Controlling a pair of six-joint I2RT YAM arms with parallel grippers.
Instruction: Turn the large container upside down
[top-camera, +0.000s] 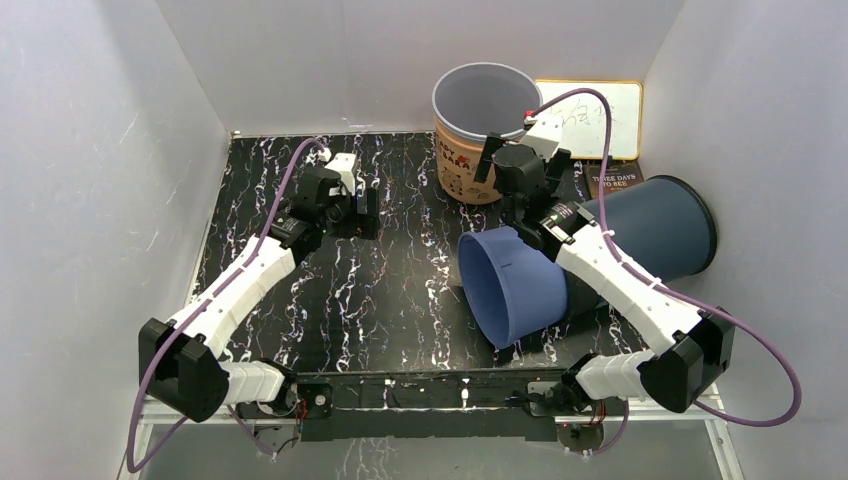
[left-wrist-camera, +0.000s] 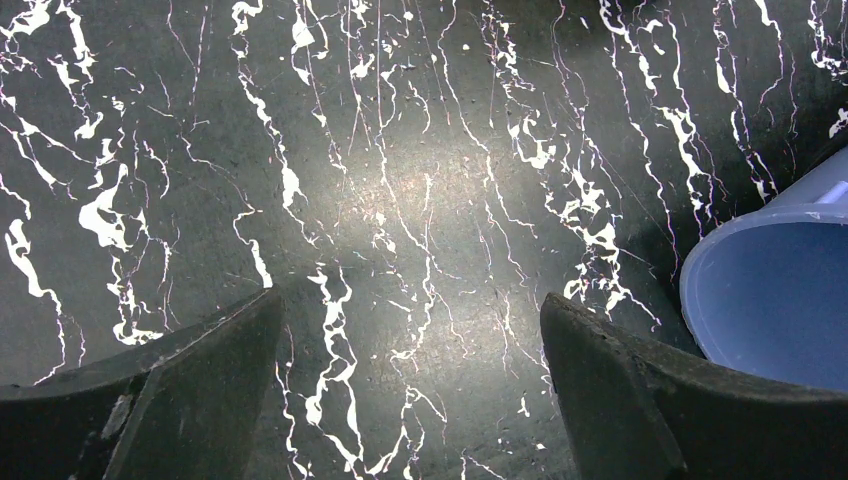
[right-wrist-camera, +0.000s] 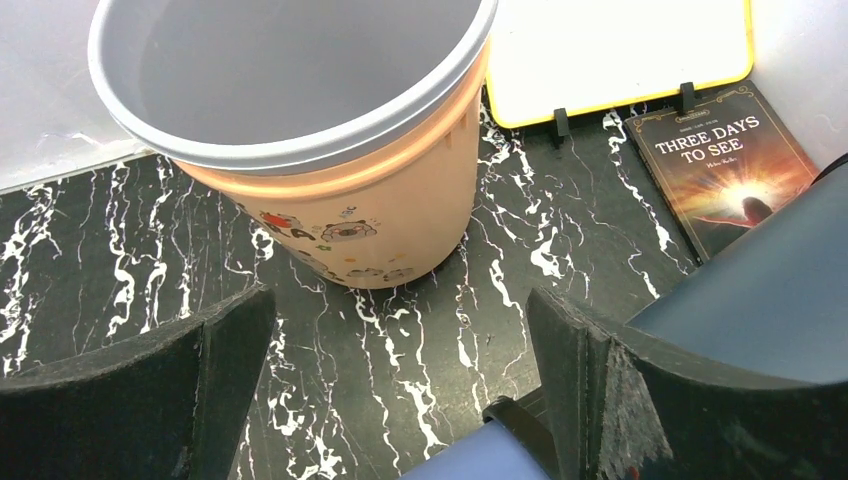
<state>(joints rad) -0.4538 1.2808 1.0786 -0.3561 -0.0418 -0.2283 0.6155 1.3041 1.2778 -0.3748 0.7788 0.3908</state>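
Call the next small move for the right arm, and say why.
Probably ease the right gripper left and down, and a little back, in front of the orange bucket. It stands upright, mouth up, and the open, empty jaws face it across a gap of table. I assume it is the target; the navy bin and blue bin lie on their sides.

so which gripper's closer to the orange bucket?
Right. The right gripper hangs open just beside the orange bucket, not touching. The left gripper is open over the table, well off to its left.
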